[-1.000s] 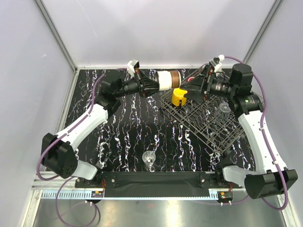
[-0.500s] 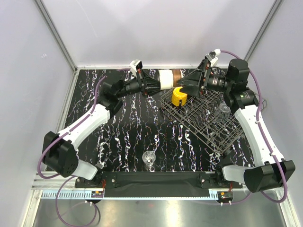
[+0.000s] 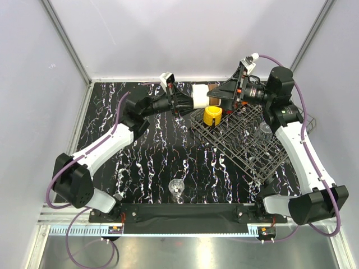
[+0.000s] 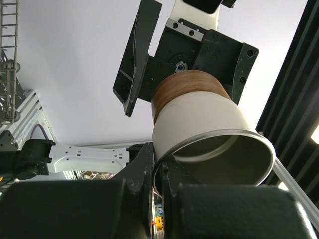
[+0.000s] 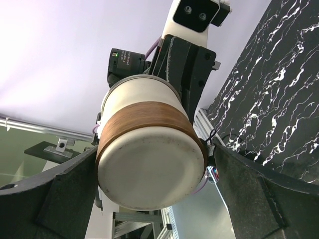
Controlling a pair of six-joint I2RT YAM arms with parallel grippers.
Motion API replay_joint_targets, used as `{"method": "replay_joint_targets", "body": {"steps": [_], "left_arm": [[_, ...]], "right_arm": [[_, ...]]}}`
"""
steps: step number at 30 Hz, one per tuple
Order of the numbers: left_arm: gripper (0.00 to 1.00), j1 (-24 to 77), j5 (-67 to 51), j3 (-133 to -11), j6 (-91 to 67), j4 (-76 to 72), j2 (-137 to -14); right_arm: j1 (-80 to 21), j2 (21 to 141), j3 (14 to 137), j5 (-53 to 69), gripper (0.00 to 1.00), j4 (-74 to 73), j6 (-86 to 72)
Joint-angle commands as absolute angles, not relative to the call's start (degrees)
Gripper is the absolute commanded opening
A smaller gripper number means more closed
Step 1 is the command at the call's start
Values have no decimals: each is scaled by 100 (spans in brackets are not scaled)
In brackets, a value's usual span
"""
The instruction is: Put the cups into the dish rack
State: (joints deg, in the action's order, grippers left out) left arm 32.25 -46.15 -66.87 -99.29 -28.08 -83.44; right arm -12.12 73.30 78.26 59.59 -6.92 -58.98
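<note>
Beside the dish rack (image 3: 247,148), left tool (image 3: 187,103) pinched one brown-and-cream cup (image 3: 199,93) by its rim; right tool (image 3: 217,96) stood wide around its bottom.

LIGHT: we see bright, even, diffuse light around the brown-and-cream cup (image 3: 200,93), walls (image 3: 185,39) behind it washed near white | SHADOW: soft; its base lightly shaded in right wrist view | GLARE: thin highlight along its rim in left wrist view | FOCUS: we find the cup sharp, dark foreground just below it blurred
</note>
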Motion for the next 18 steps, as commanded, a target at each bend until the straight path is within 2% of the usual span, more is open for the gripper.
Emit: {"method": "replay_joint_targets", "body": {"steps": [1,9,12,15,16,17,18], "left_arm": [[0,3252,-4816,-6671,-10055,-3463,-8349],[0,3278,-4816,-6592,-10151,-3568,-8376],[0,3287,-4825,-6601,-10160,-3577,-8385],[0,3287,-4834,-6592,-10160,-3560,-8385],[0,3287,-4834,-6583,-10160,-3551,-8385],[0,3287,-4834,-6574,-10160,-3525,-8393],[0,3287,-4851,-6566,-10160,-3507,-8385]], "right_arm": [[-1283,7374,8068,6056,100,-396,-6020],[-1353,7356,7980,6056,96,-316,-6073],[-1354,7365,7980,6029,90,-290,-6100],[-1371,7365,7972,6073,81,-246,-6152],[-1371,7365,7963,6065,76,-203,-6161],[-1354,7365,7954,6082,63,-167,-6213],[-1371,7365,7928,6091,56,-141,-6231]]}}
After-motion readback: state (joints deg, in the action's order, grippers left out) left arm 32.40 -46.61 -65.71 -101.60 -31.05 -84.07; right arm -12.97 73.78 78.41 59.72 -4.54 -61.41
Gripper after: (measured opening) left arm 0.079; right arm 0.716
